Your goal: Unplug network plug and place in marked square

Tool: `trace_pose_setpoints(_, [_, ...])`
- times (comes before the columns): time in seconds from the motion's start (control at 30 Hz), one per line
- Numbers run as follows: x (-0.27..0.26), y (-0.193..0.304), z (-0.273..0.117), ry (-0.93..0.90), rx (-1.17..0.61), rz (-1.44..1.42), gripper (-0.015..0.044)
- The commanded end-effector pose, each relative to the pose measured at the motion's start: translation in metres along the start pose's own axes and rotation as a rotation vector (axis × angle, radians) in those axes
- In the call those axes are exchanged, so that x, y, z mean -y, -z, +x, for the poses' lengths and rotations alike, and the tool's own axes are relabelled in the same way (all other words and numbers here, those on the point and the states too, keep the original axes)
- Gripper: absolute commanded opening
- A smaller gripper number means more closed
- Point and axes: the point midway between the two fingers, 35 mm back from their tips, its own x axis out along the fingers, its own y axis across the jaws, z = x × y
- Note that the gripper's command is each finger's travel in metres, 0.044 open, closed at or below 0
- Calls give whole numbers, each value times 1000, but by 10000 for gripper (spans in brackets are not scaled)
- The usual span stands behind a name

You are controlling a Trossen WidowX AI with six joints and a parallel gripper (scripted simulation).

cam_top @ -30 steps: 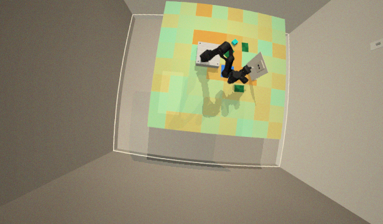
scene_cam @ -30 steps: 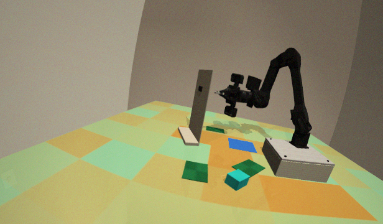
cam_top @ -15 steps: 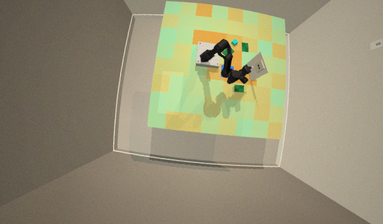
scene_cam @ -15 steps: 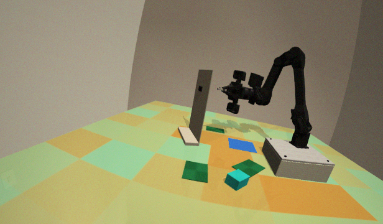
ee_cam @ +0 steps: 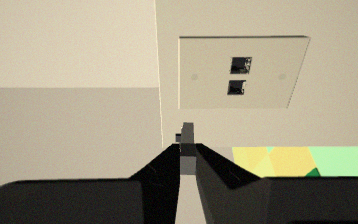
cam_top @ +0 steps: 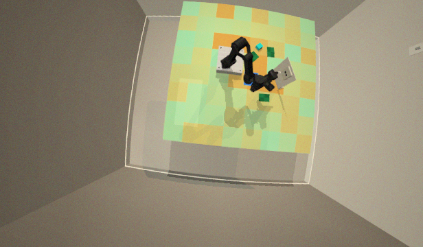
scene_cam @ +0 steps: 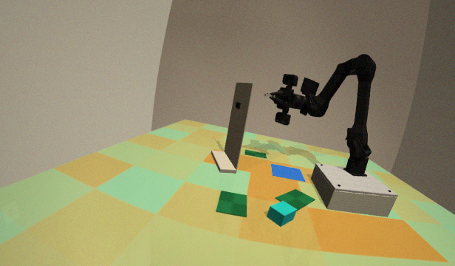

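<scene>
Plug (cam_top: 279,72) (scene_cam: 266,94) (ee_cam: 187,134) was out of the panel (cam_top: 281,83) (scene_cam: 235,129) (ee_cam: 340,95), a visible gap between them in the exterior view. Tool (cam_top: 276,73) (scene_cam: 272,96) (ee_cam: 186,151) was closed on it, the front end poking past the fingertips. In the wrist view both openings, upper (ee_cam: 240,65) and lower (ee_cam: 236,87), lay near 1 o'clock of the plug. Tab too small to make out for sure.

Unlock and pull looked done; step in hand, as I judged it, was the carry. Top view, taken from the tool: panel at 3 o'clock, blue square (scene_cam: 287,172) at 8 — most likely the marked one, the odd colour among green patches.

Doing it well called for a firm, even grip and a straight retreat before any swing or dip, so the plug would not clip the panel. Then over the blue, wrist turned down, a slow descent until the plug met the bench (cam_top: 204,113) (scene_cam: 120,218) well inside the edges. Risk: the thin plug could twist in the fingers, or cling as they parted. Cyan block (cam_top: 259,46) (scene_cam: 281,213), at 1 o'clock of the blue, deserved a wide berth. Last: open gently, lift straight off, touch nothing.
</scene>
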Motion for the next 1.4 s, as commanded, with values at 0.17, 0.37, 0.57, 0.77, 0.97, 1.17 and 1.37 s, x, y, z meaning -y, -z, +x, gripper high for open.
trace_pose_setpoints(0.17, [-1,-5,-1,6,46,13,0])
trace_pose_setpoints(0.37, [6,-12,-1,26,109,21,0])
trace_pose_setpoints(0.57, [15,-17,-1,63,169,29,0])
trace_pose_setpoints(0.77, [26,-20,-2,114,221,35,0])
trace_pose_setpoints(0.97, [39,-20,-4,178,265,40,0])
trace_pose_setpoints(1.17, [54,-17,-8,256,298,44,0])
trace_pose_setpoints(1.37, [69,-12,-12,345,318,47,0])
